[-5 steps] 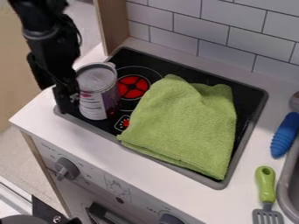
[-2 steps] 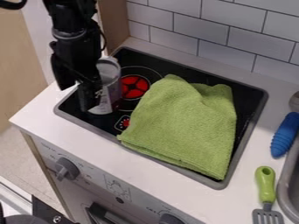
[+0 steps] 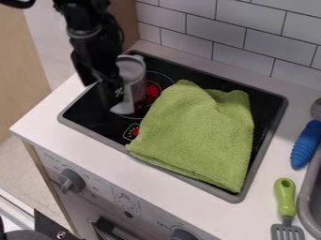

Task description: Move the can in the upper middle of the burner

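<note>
Against the jaws (apart or together, I can't tell) is the can [image 3: 133,77].

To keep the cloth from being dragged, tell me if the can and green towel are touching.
Apart. The camera view shows a strip of red burner and black stovetop between the can and the green towel.

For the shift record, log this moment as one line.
can: partly covering red burner | gripper: beside can | green towel: on stovetop | placement: unconfirmed
</note>
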Motion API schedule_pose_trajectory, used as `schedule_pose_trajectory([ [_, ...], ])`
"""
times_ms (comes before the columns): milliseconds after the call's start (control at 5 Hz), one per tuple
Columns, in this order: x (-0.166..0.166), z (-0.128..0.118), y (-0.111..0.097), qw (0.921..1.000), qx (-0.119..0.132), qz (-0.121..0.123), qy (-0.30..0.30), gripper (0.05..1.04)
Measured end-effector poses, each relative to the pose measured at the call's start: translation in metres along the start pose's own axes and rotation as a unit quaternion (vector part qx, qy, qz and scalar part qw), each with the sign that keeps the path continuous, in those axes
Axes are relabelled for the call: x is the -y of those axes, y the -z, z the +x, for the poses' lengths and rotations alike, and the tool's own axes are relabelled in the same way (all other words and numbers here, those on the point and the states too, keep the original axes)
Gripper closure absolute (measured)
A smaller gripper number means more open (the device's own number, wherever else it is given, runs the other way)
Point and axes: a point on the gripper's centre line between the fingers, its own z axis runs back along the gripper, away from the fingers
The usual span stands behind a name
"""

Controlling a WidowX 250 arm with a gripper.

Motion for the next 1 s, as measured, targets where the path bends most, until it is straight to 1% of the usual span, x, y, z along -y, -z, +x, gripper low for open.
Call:
schedule_pose_trajectory([
  [200,-0.001,0.011,0.006,0.9999,0.000,0.005,-0.015,0.086],
  [600,0.001,0.045,0.015,0.9991,0.026,0.016,-0.029,0.086],
  [800,0.004,0.063,0.020,0.9981,0.049,0.016,-0.033,0.086],
  [1000,0.007,0.077,0.019,0.9958,0.081,0.026,-0.033,0.086],
])
